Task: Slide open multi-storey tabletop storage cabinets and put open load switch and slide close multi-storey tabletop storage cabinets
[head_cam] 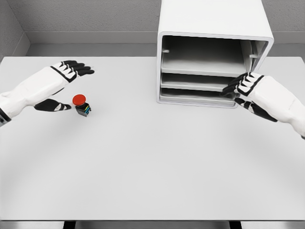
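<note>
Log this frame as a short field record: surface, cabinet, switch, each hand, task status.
surface: white table
cabinet: white multi-storey cabinet at the far right, front facing the camera, three stacked trays visible
switch: load switch with a red button, on the table at the left, outside the cabinet
left hand: left hand open, thumb and fingers on either side of the switch, not closed on it
right hand: right hand open, fingers at the cabinet's lower right front
task status: switch not yet in the cabinet
</note>
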Robot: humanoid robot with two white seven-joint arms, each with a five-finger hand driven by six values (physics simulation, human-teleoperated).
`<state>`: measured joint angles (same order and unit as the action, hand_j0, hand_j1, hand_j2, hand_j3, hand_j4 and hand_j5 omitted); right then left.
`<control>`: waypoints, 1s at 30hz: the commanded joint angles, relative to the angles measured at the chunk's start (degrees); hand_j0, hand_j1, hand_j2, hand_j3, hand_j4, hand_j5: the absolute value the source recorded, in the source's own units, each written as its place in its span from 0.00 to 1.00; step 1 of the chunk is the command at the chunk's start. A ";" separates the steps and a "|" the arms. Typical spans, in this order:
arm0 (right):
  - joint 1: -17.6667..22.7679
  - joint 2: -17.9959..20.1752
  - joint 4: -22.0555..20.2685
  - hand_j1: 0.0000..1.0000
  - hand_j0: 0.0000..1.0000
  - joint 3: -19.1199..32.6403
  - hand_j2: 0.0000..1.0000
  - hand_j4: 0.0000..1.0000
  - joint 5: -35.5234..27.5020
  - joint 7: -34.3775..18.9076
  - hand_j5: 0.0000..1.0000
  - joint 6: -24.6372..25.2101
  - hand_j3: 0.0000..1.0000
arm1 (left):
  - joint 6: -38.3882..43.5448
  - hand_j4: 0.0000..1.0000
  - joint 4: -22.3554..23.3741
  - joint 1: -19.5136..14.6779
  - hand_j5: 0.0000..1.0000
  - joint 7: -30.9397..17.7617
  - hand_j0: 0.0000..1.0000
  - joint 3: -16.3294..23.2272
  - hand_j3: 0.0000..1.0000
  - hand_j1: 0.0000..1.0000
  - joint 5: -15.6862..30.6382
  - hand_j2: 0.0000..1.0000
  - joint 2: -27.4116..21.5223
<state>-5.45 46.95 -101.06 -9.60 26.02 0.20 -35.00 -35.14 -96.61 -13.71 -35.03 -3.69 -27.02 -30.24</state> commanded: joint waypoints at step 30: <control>-18.11 -10.74 13.96 0.62 0.62 -13.69 0.62 0.62 -0.44 -2.66 0.62 0.00 0.62 | 0.14 1.00 16.55 -8.17 1.00 0.03 1.00 14.15 1.00 1.00 0.66 1.00 -2.28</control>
<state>-23.73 36.56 -88.78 -22.80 25.92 -2.47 -35.02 -35.16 -80.81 -21.97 -35.03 10.05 -26.74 -32.53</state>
